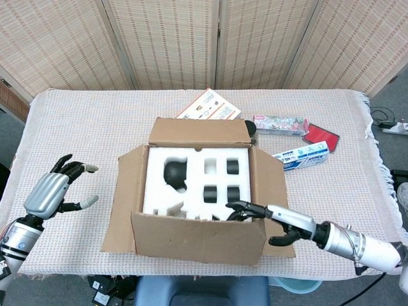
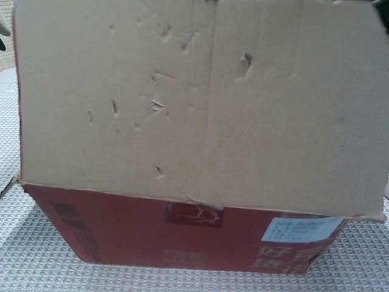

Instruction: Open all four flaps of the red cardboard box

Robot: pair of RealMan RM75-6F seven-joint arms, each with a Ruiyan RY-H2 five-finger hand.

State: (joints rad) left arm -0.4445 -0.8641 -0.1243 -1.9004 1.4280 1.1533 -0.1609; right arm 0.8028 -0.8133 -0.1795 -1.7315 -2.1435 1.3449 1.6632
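Observation:
The red cardboard box [image 2: 182, 234] stands mid-table. In the head view its far flap [image 1: 199, 132], left flap [image 1: 122, 194] and right flap [image 1: 271, 188] are folded outward. The near flap [image 1: 197, 239] stands almost upright and fills most of the chest view [image 2: 194, 103]. White foam [image 1: 191, 185] with black parts in its cut-outs is exposed. My right hand [image 1: 264, 217] reaches in from the right with its fingers [image 1: 239, 208] spread against the near flap's inner side by the top edge, holding nothing. My left hand [image 1: 54, 191] hovers open well left of the box.
Behind the box lie a printed leaflet [image 1: 207, 108] and a dark round object [image 1: 252, 129]. To the back right are a floral carton [image 1: 280, 123], a red and black item [image 1: 320, 136] and a blue-white toothpaste box [image 1: 305, 155]. The table's front edge is just below the box.

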